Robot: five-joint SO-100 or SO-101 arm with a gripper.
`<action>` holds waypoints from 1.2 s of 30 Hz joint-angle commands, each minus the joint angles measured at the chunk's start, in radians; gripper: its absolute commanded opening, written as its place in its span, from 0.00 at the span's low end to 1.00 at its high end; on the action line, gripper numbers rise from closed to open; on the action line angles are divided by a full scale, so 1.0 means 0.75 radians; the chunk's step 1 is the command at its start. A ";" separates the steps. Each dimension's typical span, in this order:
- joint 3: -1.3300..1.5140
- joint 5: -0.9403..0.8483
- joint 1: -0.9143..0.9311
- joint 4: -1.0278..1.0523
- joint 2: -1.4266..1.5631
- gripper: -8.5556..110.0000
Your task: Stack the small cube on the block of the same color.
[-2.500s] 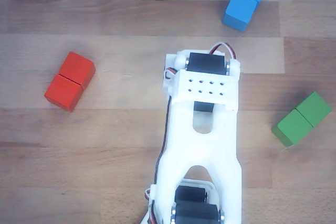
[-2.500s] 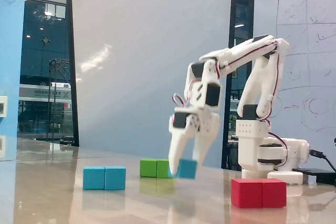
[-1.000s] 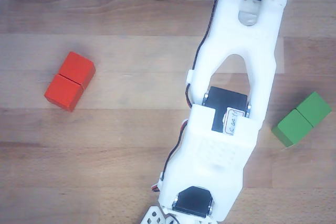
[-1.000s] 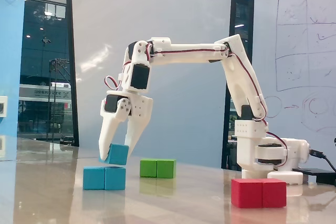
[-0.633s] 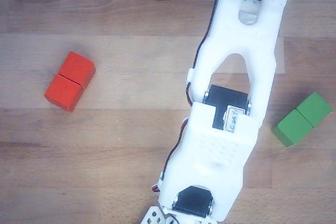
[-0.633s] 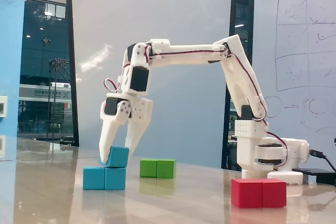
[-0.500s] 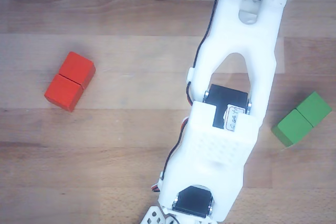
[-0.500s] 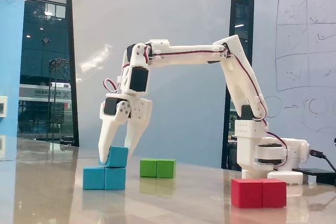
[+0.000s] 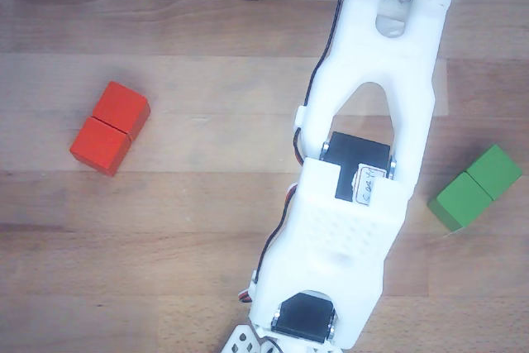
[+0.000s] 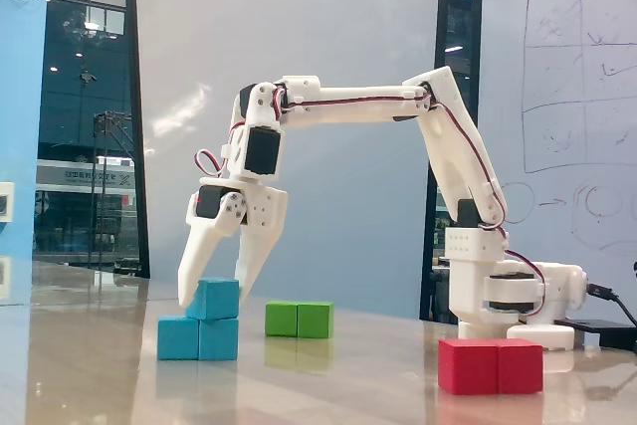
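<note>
Cube (image 10: 215, 298) sits on the block (image 10: 198, 338), between the gripper's (image 10: 213, 296) barely parted jaws; we'd open wider, then lift.

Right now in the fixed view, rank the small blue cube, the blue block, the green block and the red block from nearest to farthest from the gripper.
1. Small cube: between the fingers of the gripper, on top of the blue block.
2. Blue block: directly beneath it.
3. Green block: right of the gripper, farther back on the table.
4. Red block: far right, in the foreground.
</note>
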 commanded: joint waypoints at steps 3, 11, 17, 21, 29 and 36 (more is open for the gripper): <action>-0.123 -0.002 0.008 0.006 0.025 0.27; -0.125 -0.012 0.102 -0.055 0.045 0.27; -0.125 -0.014 0.266 -0.143 0.051 0.27; -0.125 -0.014 0.356 -0.153 0.092 0.27; -0.098 0.006 0.470 -0.131 0.270 0.27; 0.223 0.043 0.278 -0.153 0.636 0.21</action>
